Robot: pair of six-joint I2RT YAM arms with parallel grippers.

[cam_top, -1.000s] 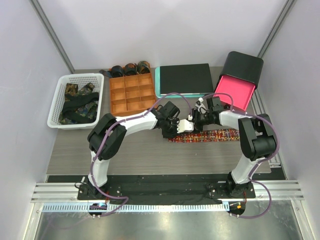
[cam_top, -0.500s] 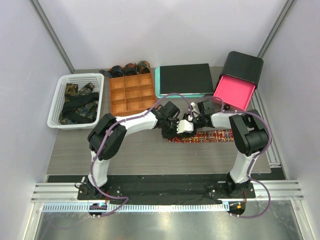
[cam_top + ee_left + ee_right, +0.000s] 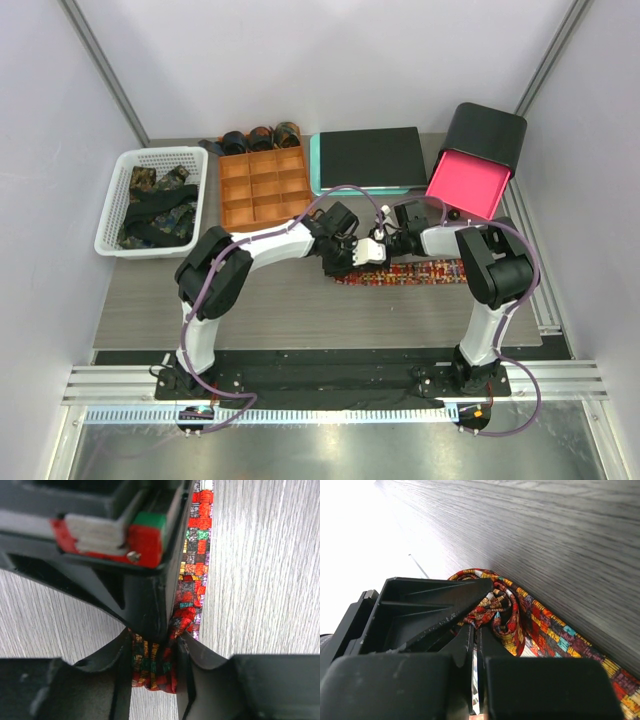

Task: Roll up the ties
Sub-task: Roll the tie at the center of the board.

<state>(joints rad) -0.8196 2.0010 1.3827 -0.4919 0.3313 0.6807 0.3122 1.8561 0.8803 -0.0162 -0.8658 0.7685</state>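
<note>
A red-orange check tie (image 3: 420,272) lies flat across the table, its left end bunched into a loose coil (image 3: 152,667). My left gripper (image 3: 345,257) is shut on that coil, one finger on each side of it (image 3: 152,665). The flat strip (image 3: 197,540) runs away from the jaws. My right gripper (image 3: 376,250) meets the left one nose to nose. Its jaws are shut and their tips pinch a fold of the coil (image 3: 476,627). The coil's folds (image 3: 502,612) bulge beside its fingers. Three rolled dark ties (image 3: 260,137) sit behind the orange tray.
An orange compartment tray (image 3: 262,188) stands at the back. A white basket (image 3: 110,215) holding dark patterned ties (image 3: 155,205) is at the left. A teal-edged black pad (image 3: 365,158) and a black box with a pink drawer (image 3: 470,185) are at the back right.
My right gripper has slid left up to the left gripper and closed its jaws on the coil. The left gripper has kept its hold and place.
</note>
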